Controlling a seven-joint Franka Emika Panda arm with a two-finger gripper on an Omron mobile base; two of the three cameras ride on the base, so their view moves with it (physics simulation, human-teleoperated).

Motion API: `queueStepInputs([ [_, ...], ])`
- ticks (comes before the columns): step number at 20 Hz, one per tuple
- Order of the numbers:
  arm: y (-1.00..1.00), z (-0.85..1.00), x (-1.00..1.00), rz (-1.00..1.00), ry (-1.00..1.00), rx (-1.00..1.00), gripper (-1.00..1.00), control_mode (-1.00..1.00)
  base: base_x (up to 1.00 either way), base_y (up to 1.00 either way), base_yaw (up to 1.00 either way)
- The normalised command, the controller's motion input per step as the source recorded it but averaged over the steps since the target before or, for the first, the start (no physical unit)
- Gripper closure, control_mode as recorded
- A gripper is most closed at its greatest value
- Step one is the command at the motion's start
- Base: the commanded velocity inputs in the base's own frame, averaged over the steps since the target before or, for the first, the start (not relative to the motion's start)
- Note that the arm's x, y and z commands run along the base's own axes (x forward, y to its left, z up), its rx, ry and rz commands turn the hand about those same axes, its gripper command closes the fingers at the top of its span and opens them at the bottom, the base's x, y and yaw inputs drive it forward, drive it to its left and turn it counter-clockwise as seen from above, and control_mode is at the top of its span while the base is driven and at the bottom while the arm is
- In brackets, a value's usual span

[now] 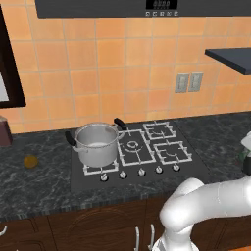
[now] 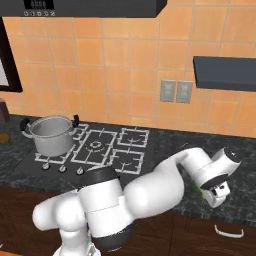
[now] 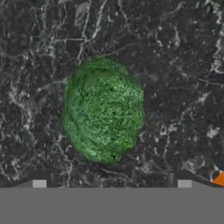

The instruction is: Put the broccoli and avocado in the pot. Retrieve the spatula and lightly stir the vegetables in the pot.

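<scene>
The gripper (image 3: 111, 183) hangs directly above the broccoli (image 3: 104, 110) on the dark counter (image 3: 175, 65), its fingers spread to either side, evidently lined up for a grasp. The avocado (image 1: 30, 161) lies on the counter left of the stove (image 1: 147, 147). The pot (image 1: 96, 143) on the front left burner appears to hold no vegetables.

The pot (image 1: 97, 142) stands on the stove (image 1: 147, 157) at its eight o'clock burner. The avocado (image 1: 30, 161) lies on the counter (image 1: 34, 184) at the pot's nine o'clock, well apart. The broccoli (image 3: 104, 109) lies on the counter beyond the stove's three o'clock side.
</scene>
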Motion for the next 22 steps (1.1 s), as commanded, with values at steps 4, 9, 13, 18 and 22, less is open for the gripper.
queueStepInputs([
  [4, -0.01, -0.24, 0.16, -0.02, 0.00, 0.07, -1.00, -1.00, 0.00, 0.00, 0.00],
  [9, -0.05, -0.17, 0.15, -0.04, 0.00, 0.08, -1.00, -1.00, 0.00, 0.00, 0.00],
  [13, 0.00, -0.21, 0.14, -0.05, -0.01, 0.05, -1.00, -1.00, 0.00, 0.00, 0.00],
  [18, 0.00, -0.11, 0.10, -0.02, -0.01, 0.00, 1.00, -1.00, 0.00, 0.00, 0.00],
  [22, 0.02, 0.03, -0.13, 0.00, -0.09, 0.00, 1.00, -1.00, 0.00, 0.00, 0.00],
])
